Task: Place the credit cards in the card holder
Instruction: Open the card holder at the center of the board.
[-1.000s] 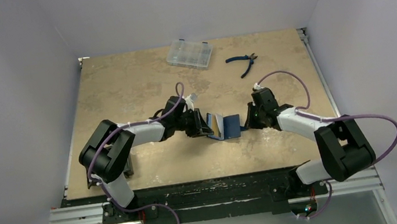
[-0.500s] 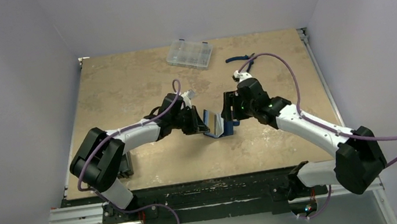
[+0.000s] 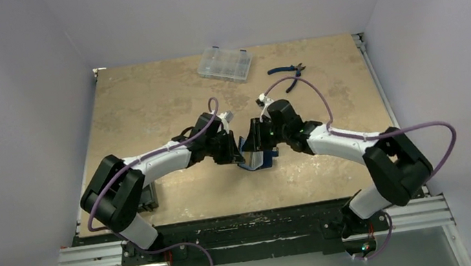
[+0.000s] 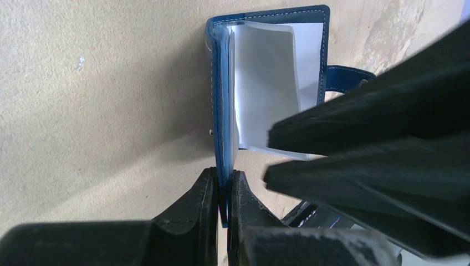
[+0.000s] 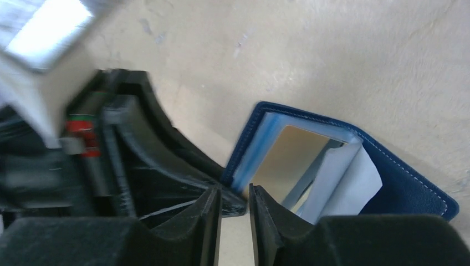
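Observation:
The card holder (image 3: 255,160), a navy-blue wallet, stands partly open at the table's middle. My left gripper (image 3: 235,152) is shut on the lower edge of its left cover (image 4: 219,111), pinched between the fingertips (image 4: 223,176). Whitish-grey card (image 4: 266,83) sleeves lie inside against the other cover; whether cards lie behind them I cannot tell. My right gripper (image 3: 256,140) hovers right at the wallet from the right. In the right wrist view its jaws (image 5: 235,191) stand narrowly open with only table between them, tips just short of the blue flap (image 5: 410,188).
A clear plastic compartment case (image 3: 223,63) sits at the back centre. Blue-handled pliers (image 3: 288,73) lie to its right. A dark object (image 3: 151,197) rests by the left arm near the table's left front edge. The two grippers are almost touching.
My right arm swung left from the wallet's right side to close above it, its jaws opening then narrowing. The left gripper closed on the cover, and the wallet folded more upright.

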Motion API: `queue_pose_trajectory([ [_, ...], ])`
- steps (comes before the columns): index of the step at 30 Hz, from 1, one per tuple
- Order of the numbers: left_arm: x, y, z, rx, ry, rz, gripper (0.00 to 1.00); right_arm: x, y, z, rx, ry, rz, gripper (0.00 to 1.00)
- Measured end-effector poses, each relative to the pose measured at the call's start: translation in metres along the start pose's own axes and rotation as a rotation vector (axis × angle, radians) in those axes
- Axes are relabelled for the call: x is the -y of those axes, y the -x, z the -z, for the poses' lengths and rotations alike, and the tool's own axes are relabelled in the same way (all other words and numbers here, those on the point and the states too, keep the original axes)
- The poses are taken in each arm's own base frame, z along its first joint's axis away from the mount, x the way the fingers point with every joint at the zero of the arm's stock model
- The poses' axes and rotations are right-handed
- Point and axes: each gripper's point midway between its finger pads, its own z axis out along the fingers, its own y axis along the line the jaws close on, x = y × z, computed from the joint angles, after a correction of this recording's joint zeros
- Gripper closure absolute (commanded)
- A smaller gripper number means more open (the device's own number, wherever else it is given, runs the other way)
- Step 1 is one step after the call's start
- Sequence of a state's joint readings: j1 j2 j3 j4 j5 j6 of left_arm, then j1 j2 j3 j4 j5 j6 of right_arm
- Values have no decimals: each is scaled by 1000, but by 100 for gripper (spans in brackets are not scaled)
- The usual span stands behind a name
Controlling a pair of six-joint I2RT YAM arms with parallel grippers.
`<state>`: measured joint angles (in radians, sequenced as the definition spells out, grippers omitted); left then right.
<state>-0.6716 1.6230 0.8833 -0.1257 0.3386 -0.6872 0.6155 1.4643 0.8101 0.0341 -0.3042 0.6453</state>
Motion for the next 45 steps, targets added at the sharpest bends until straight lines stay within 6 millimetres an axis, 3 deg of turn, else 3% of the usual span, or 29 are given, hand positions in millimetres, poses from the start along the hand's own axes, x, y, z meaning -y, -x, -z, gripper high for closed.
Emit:
queue_pose_trajectory([
  [3,-1,-1,2,-4,14,-7,91,15,-20,-11,-43,-15,-34,75],
  [9,-1,-3,5,-12,16,-17,80,38,-54,-5,-87,-58,-85,75],
  [20,4,-3,6,-20,-6,-17,56,45,-61,0,-65,-64,-103,81],
  [30,8,3,11,8,-10,-25,72,56,-64,1,-53,-87,-112,85],
  [45,17,10,12,36,-38,-19,79,61,-61,1,-37,-89,-118,86],
])
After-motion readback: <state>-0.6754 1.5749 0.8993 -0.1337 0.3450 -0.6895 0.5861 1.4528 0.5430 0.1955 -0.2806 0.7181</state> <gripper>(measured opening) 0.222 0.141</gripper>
